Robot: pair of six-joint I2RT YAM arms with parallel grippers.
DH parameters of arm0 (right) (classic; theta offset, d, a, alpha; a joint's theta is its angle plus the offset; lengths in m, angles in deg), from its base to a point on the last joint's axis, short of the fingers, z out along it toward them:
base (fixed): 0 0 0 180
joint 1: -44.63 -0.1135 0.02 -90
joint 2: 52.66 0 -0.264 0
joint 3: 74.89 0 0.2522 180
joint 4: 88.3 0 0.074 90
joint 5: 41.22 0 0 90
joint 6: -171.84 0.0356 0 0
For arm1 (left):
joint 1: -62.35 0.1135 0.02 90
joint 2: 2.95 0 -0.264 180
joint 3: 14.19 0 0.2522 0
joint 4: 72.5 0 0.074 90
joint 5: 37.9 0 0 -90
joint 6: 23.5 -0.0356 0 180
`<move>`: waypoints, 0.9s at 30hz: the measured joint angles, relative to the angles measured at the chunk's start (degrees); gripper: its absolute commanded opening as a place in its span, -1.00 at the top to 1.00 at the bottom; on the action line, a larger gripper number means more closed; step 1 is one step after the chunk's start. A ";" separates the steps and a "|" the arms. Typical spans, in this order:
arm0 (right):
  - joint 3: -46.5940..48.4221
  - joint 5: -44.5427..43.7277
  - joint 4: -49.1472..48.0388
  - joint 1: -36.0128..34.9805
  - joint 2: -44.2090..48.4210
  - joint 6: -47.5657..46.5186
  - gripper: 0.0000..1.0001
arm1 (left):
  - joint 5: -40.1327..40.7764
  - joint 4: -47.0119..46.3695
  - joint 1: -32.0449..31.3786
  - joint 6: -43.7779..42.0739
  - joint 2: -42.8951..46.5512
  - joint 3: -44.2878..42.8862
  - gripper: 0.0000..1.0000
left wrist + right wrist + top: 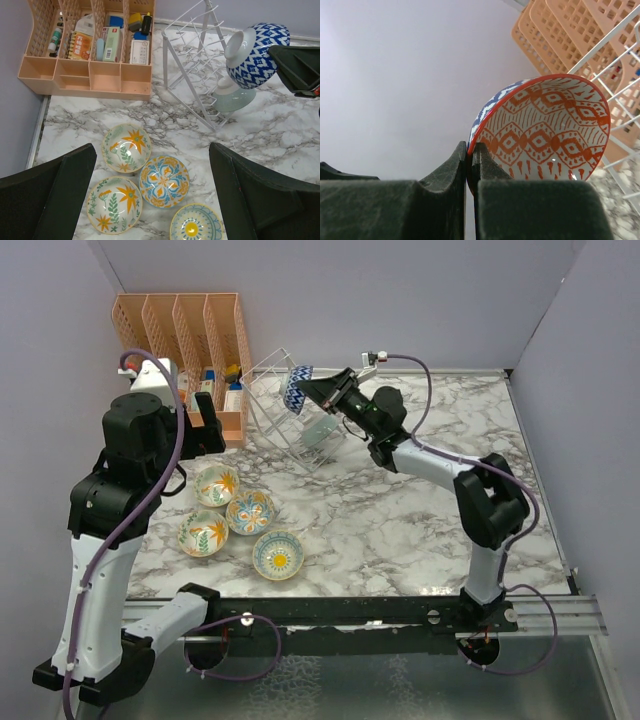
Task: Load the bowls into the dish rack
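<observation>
Grey-veined marble tabletop (400, 520): right gripper (469, 165) clamped on rim of blue-and-white patterned ceramic bowl (257, 55), beside white wire dish rack (192, 65); left gripper (152, 147) spread apart, empty.

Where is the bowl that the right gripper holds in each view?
Top external: the bowl upper centre, at the dish rack's top.
Left wrist: the bowl upper right, right of the dish rack.
Right wrist: the bowl centre right, red inside showing.
Shared landmark: the dish rack, in all three.
</observation>
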 measured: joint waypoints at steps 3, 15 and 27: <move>0.02 -0.85 -8.41 0.00 -5.11 4.28 0.98 | -0.07 0.00 -0.02 -0.02 -1.07 0.00 -0.98; -4.22 -8.63 -22.71 0.07 -10.21 13.81 0.98 | -0.17 -0.04 -0.02 -0.04 -1.86 0.00 -0.98; -9.14 -13.53 -27.71 0.09 -12.04 17.86 0.98 | -1.27 -0.13 -0.02 -0.04 -1.92 0.35 -0.98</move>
